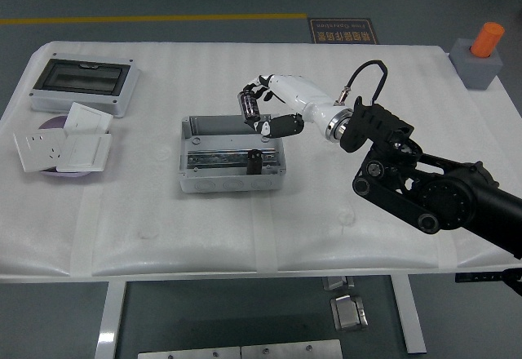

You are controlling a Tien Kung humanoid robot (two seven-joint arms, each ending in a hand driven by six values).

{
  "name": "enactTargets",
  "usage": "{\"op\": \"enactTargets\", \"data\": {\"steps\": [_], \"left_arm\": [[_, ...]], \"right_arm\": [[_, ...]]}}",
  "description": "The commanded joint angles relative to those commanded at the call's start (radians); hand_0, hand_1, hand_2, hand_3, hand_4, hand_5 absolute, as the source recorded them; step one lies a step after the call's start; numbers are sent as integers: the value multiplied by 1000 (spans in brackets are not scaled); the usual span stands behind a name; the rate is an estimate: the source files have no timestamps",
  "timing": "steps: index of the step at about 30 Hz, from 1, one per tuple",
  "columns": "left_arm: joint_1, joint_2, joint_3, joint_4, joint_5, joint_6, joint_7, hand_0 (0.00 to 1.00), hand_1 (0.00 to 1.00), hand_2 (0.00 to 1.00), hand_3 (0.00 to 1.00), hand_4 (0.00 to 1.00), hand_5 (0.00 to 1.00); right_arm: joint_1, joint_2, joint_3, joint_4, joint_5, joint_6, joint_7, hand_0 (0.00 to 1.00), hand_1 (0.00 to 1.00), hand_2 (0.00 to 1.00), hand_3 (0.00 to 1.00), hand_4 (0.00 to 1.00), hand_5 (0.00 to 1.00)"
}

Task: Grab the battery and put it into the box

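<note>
My right hand (263, 110) is shut on a small black cylindrical battery (249, 104) and holds it upright above the back right corner of the open grey box (232, 153). Another black battery (255, 163) stands inside the box near its front right. The right arm reaches in from the lower right. The left arm is out of view.
A closed grey enclosure with a dark window (82, 84) sits at the back left. White wall sockets (65, 148) lie on a purple disc at the left. A grey block with an orange cylinder (480, 55) stands at the back right corner.
</note>
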Motion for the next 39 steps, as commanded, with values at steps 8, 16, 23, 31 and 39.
{"op": "enactTargets", "data": {"steps": [8, 16, 23, 31, 39], "left_arm": [[0, 1, 0, 0, 3, -4, 4, 571, 644, 468, 542, 527, 413], [-3, 0, 8, 0, -4, -5, 2, 570, 644, 468, 542, 525, 409], [0, -2, 15, 0, -13, -5, 0, 570, 644, 465, 539, 526, 409], [6, -3, 8, 0, -11, -5, 1, 570, 644, 465, 539, 522, 402], [18, -7, -17, 0, 9, -6, 9, 568, 642, 466, 540, 516, 388]], "right_arm": [[-1, 14, -12, -39, 1, -10, -1, 998, 998, 998, 998, 998, 628], [-5, -2, 25, -18, -16, -18, -7, 998, 998, 998, 998, 998, 636], [-50, -60, 150, 45, -62, -17, -16, 998, 974, 998, 998, 998, 643], [-146, -150, 337, 115, -116, -18, -17, 998, 939, 990, 998, 998, 648], [-273, -215, 544, 131, -96, -35, 9, 998, 896, 949, 998, 998, 644]]}}
